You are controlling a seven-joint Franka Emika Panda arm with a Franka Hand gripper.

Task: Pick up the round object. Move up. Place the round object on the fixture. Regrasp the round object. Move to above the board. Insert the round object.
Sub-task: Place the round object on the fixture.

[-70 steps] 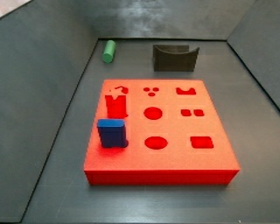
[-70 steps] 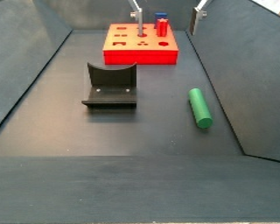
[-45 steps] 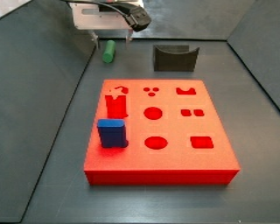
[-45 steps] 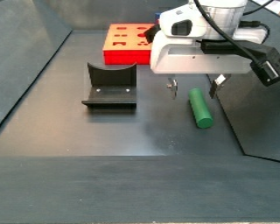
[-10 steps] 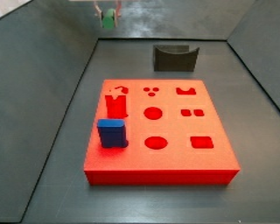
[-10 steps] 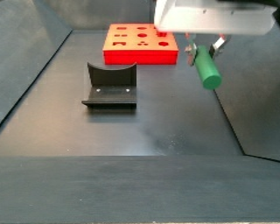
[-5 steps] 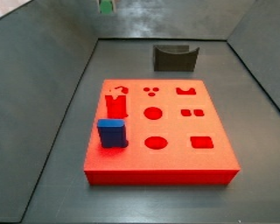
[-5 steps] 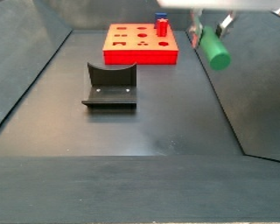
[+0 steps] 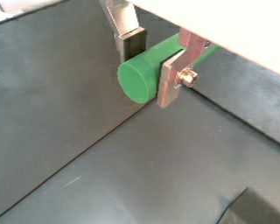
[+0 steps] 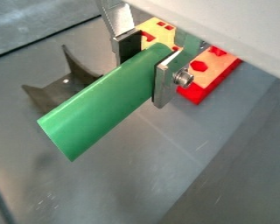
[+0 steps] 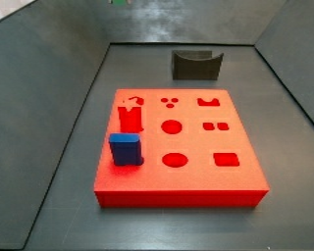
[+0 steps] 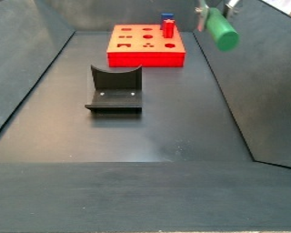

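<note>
My gripper (image 9: 154,58) is shut on the green round object (image 9: 147,75), holding it lying level across the jaws, high above the floor. It also shows in a wrist view (image 10: 101,105), where the gripper (image 10: 146,63) clamps it near one end. In a side view the peg (image 12: 220,31) hangs at the top edge under the gripper (image 12: 215,9), right of the red board (image 12: 145,56). The dark fixture (image 12: 114,89) stands on the floor below, to the left; it also shows in a wrist view (image 10: 59,80). In a side view (image 11: 121,2) only a green speck shows.
The board (image 11: 199,176) carries a blue square block (image 11: 125,149) and a red peg (image 11: 130,120) in its holes. The fixture (image 11: 196,64) stands behind it. Dark sloping walls (image 12: 264,82) enclose the floor on both sides.
The gripper has risen with the green peg in it, from just above the floor to the top edge of both side views.
</note>
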